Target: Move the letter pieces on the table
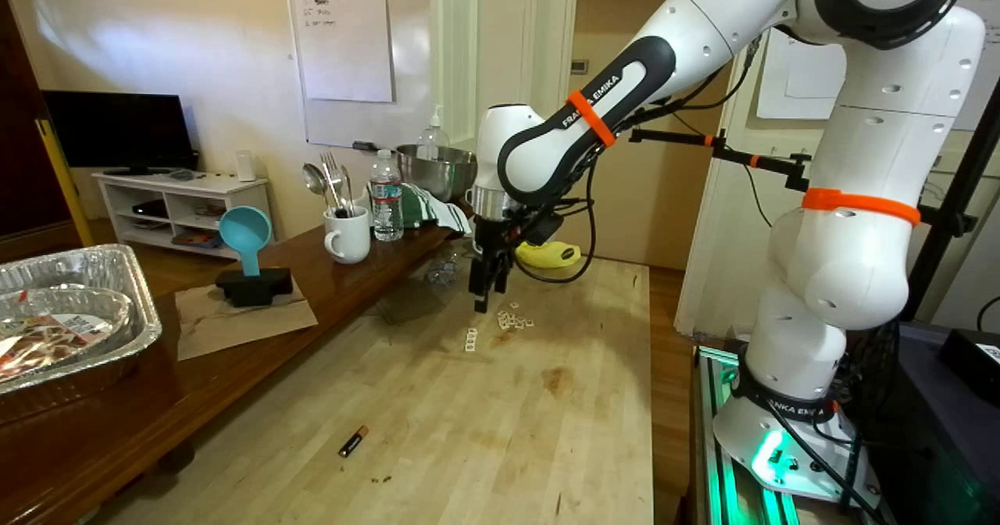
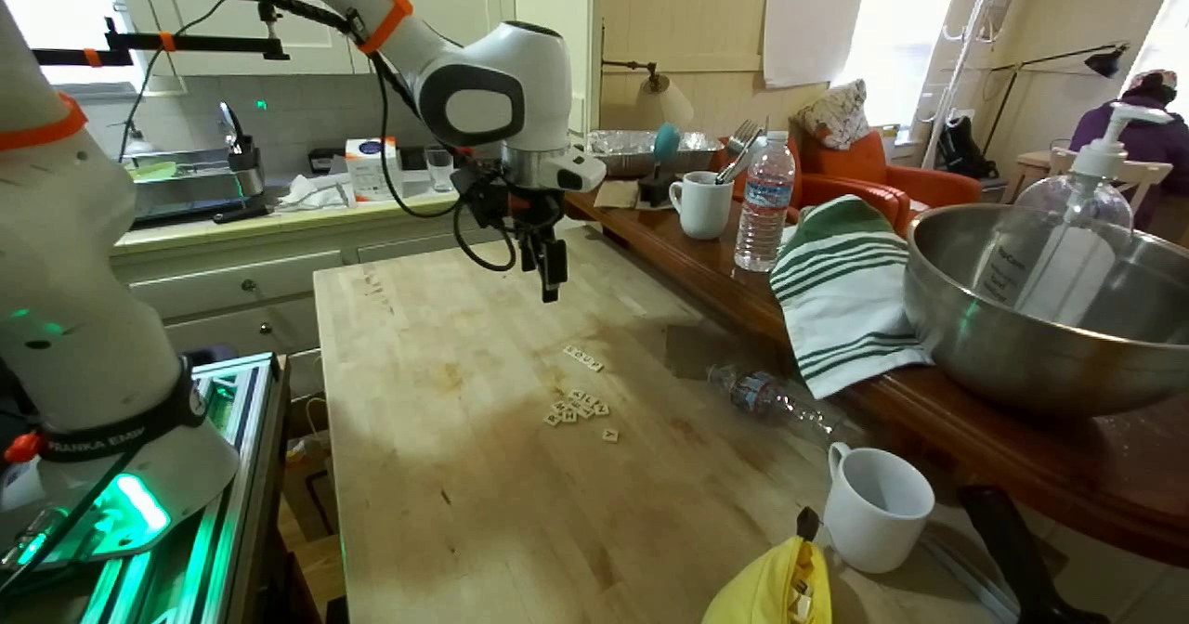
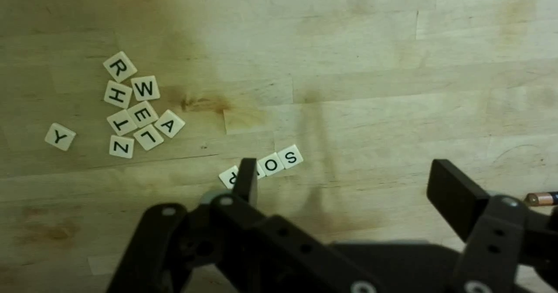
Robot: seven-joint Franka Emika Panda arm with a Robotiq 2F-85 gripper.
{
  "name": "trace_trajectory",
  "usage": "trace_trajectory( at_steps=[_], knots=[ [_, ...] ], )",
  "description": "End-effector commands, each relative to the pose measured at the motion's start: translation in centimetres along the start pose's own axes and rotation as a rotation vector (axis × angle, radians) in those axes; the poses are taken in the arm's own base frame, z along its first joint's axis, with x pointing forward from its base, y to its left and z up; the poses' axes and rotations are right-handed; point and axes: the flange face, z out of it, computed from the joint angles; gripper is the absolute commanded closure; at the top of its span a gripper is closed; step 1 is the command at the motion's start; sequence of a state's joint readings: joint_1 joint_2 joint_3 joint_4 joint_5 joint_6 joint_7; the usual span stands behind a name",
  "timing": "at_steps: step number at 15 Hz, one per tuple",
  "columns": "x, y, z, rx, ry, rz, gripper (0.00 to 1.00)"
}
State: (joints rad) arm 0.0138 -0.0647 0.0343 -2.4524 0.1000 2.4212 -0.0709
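Several small whitish letter pieces lie flat on the light-wood table. In the wrist view a loose cluster of letter pieces lies at the left, with a lone Y piece further left. A short slanted row of letter pieces ends in O and S; the left finger hides part of it. The cluster and the row show in both exterior views. My gripper is wide open and empty, pointing down above the table; it also shows in both exterior views.
A battery lies on the table, its end visible in the wrist view. A yellow pouch, white mug and clear plastic bottle also stand or lie there. A raised dark-wood counter runs along one side.
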Motion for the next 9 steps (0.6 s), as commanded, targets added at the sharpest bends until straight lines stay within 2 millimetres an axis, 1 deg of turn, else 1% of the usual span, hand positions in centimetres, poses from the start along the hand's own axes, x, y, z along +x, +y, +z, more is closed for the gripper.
trace_trajectory(
  at_steps=[1, 3, 4, 5, 7, 9],
  knots=[
    [1.6, 1.4, 2.0, -0.008, 0.006, -0.114, 0.0],
    [2.2, 2.0, 3.0, -0.036, 0.004, -0.16, 0.0],
    [2.6, 2.2, 3.4, -0.043, 0.02, -0.146, 0.0],
    [1.5, 1.6, 2.2, -0.026, 0.01, -0.123, 0.0],
    [2.0, 1.9, 3.0, -0.034, 0.013, -0.128, 0.0],
    [2.2, 1.9, 3.3, -0.034, 0.01, -0.13, 0.0]
  ],
)
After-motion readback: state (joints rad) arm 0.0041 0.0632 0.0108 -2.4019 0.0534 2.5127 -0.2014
